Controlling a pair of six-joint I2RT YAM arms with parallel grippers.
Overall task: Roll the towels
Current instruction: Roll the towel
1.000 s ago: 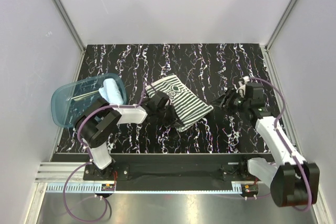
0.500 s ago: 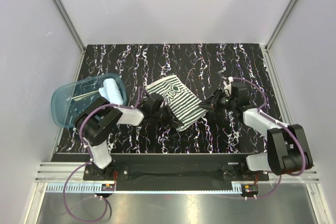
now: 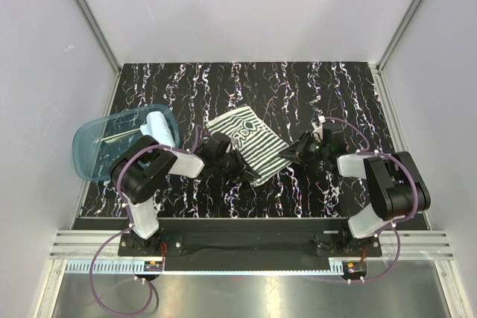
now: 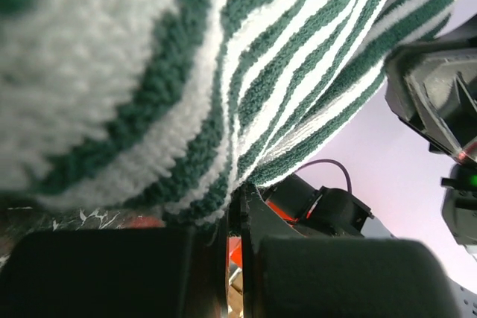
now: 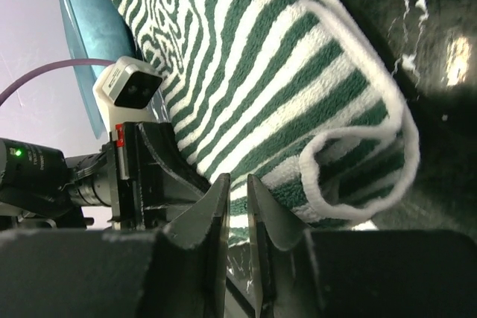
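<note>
The striped towel (image 3: 250, 143) lies partly folded in the middle of the table, its white patterned patch toward the back. My left gripper (image 3: 233, 161) is at its near left edge, shut on the hem (image 4: 238, 191); green-and-white cloth (image 4: 149, 72) fills that wrist view. My right gripper (image 3: 294, 153) is at the towel's right corner, where the hem curls over (image 5: 358, 154). Its jaws (image 5: 237, 181) are closed to a narrow slit over the striped cloth. The light blue towel (image 3: 156, 126) lies in the tub.
A translucent blue plastic tub (image 3: 112, 147) stands at the left, also seen behind the towel (image 5: 82, 20). The two grippers face each other closely across the towel; the left one (image 5: 149, 161) shows in the right wrist view. Grey walls enclose the dark marbled table (image 3: 298, 87).
The right arm has swung left and folded in to the towel's right corner, and its jaws have closed there. The left gripper has crept slightly right, still shut on the towel.
</note>
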